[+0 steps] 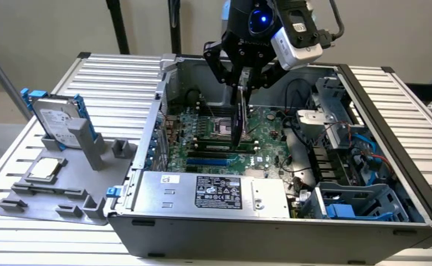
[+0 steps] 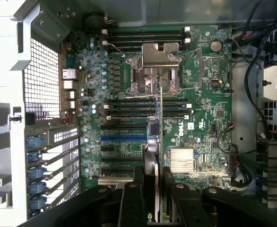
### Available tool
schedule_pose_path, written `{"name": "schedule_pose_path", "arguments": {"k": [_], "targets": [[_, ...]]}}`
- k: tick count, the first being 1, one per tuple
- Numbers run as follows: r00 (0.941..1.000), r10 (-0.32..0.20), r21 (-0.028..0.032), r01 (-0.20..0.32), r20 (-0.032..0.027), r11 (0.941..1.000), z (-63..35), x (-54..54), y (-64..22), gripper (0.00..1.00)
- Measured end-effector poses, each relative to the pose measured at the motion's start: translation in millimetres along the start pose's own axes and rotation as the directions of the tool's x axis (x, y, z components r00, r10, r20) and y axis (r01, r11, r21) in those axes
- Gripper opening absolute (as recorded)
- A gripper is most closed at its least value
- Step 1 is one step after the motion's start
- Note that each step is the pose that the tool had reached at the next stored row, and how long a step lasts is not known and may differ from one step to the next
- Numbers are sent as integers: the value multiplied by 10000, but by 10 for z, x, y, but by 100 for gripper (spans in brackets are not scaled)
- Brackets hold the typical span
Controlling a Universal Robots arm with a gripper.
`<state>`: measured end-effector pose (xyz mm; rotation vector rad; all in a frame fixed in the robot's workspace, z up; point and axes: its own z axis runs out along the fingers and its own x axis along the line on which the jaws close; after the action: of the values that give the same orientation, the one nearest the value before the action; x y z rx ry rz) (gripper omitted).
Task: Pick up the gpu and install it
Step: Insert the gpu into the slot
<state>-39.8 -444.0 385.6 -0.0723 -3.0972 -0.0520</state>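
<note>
Jointed black gripper [image 1: 244, 80], glowing blue light [image 1: 259, 15], silver-grey wrist camera [image 1: 297, 36], looping black cable [image 1: 339, 22]

My lab workbench
Around me: a slatted metal table [image 1: 105, 77], an opened computer case [image 1: 275, 238], a grey parts fixture [image 1: 50, 195].

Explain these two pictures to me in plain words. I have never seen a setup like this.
The machine is a single robot arm ending in a claw, its grasping part. The exterior view comes from a camera standing off the arm. The wrist view comes from a camera on the arm's wrist, looking down past the claw. On a slatted metal table lies an open computer case with its green main board exposed. At the exterior view's left, a grey holder carries a hard drive in a blue frame. The claw is shut on a graphics card, a thin flat board held on edge over the main board.
</note>
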Motion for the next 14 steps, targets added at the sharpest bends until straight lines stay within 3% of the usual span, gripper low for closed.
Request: {"name": "schedule_pose_path", "arguments": {"k": [8, 14], "targets": [[10000, -4, 1, 4, 0, 10000, 0, 0, 0, 27], [9951, -992, 42, 992, -32, 9951, 4, 0, 0, 27]]}}
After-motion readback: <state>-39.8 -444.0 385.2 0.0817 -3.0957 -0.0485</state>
